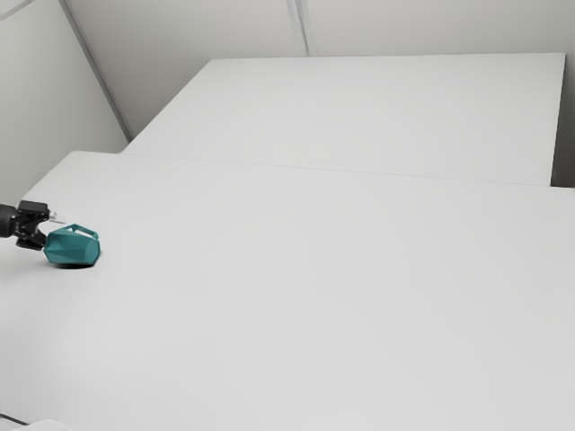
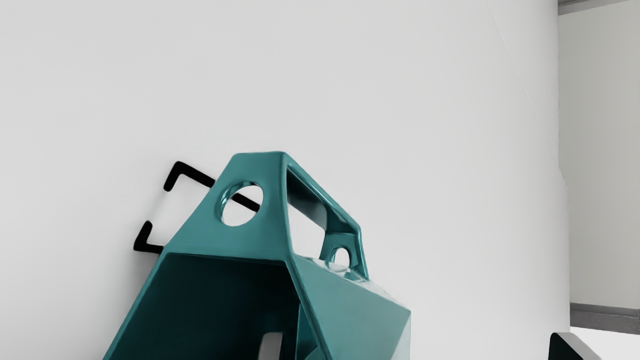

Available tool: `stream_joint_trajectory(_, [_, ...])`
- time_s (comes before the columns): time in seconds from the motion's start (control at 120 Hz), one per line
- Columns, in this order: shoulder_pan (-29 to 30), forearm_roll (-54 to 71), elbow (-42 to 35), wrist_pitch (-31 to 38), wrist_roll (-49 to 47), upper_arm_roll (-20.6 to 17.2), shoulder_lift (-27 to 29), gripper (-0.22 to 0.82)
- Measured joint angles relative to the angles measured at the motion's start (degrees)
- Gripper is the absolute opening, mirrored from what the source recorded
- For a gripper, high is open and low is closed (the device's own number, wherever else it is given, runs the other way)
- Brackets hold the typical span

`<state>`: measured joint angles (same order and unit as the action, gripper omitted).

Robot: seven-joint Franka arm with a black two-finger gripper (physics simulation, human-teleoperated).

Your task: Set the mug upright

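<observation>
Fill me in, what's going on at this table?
A robot arm is at work on a teal mug, which lies on its side on the table with its handle uppermost. The gripper is at the mouth end, open: one finger at or in the mouth, the other out past the mug's side. It has no grip yet, and the mug isn't upright; standing it up is the goal.

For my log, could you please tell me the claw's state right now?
Claw: open, one finger at the mug's mouth, the other outside the mug.
</observation>
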<state>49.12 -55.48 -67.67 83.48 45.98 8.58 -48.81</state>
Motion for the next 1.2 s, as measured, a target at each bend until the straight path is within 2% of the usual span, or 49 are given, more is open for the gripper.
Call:
stream_joint_trajectory(0.075, [-0.01, -0.01, -0.20, -0.08, -0.11, -0.04, 0.00, 0.49])
stream_joint_trajectory(0.358, [-0.07, 0.29, -0.56, -0.26, -0.21, -0.04, 0.41, 0.05])
stream_joint_trajectory(0.483, [-0.25, 0.87, -0.57, -0.29, -0.22, -0.28, 0.77, -0.07])
stream_joint_trajectory(0.583, [-0.21, 2.13, -0.60, -0.24, -0.25, -1.30, 1.53, -0.11])
stream_joint_trajectory(0.842, [-1.58, 8.11, -2.66, 0.55, -0.47, -5.01, 6.38, -0.14])
stream_joint_trajectory(1.2, [-16.35, 24.08, -11.15, 3.70, -1.69, -5.14, 21.92, -0.17])
